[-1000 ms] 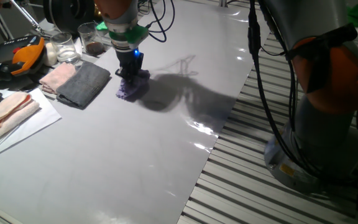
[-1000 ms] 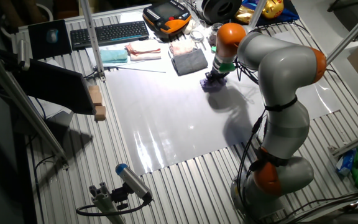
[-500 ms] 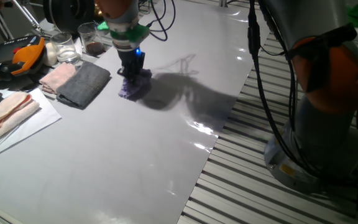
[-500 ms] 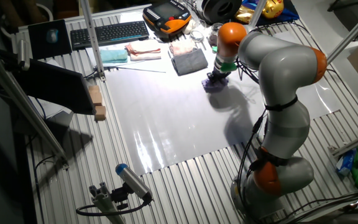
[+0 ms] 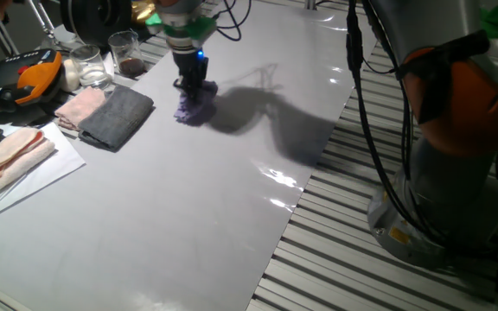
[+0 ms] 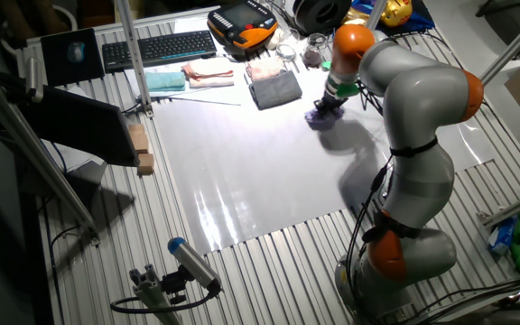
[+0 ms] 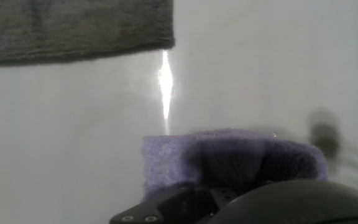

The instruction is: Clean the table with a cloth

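Purple fuzzy cloth (image 5: 189, 109) lies bunched on the glossy pale table (image 5: 188, 216), near its far edge, pinned under the gripper (image 5: 194, 89), whose 2 dark fingers point straight down into it. From the hand view the cloth (image 7: 229, 158) fills the space below the fingers; whether they pinch it or only press on it cannot be told. Just left of it lies a folded dark grey cloth (image 5: 118, 117), touching a pale pink cloth (image 5: 80, 107). Beyond these stand 2 glasses (image 5: 126, 53).
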Controlling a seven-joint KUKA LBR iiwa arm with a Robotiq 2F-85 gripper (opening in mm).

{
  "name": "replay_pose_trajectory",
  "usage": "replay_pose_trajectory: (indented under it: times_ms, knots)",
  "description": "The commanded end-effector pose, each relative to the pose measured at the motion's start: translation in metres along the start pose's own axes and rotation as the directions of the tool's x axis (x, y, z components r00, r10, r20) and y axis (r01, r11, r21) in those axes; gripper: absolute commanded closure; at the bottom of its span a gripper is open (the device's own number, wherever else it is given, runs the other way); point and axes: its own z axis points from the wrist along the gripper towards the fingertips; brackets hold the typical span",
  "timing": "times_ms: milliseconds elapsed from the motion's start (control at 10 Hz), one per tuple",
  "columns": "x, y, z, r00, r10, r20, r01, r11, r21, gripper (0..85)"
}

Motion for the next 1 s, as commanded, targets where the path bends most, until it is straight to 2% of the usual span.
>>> replay_pose_trajectory:
  times_ms: [0,400,900]
  knots:
    - [0.001,-0.012,0.006,1.0,-0.006,0.005,0.006,1.0,-0.008,85.0]
    - [0.005,-0.025,0.017,1.0,-0.011,0.012,0.011,1.0,0.002,85.0]
    - [0.019,-0.024,0.015,1.0,0.0,-0.017,0.0,1.0,-0.003,85.0]
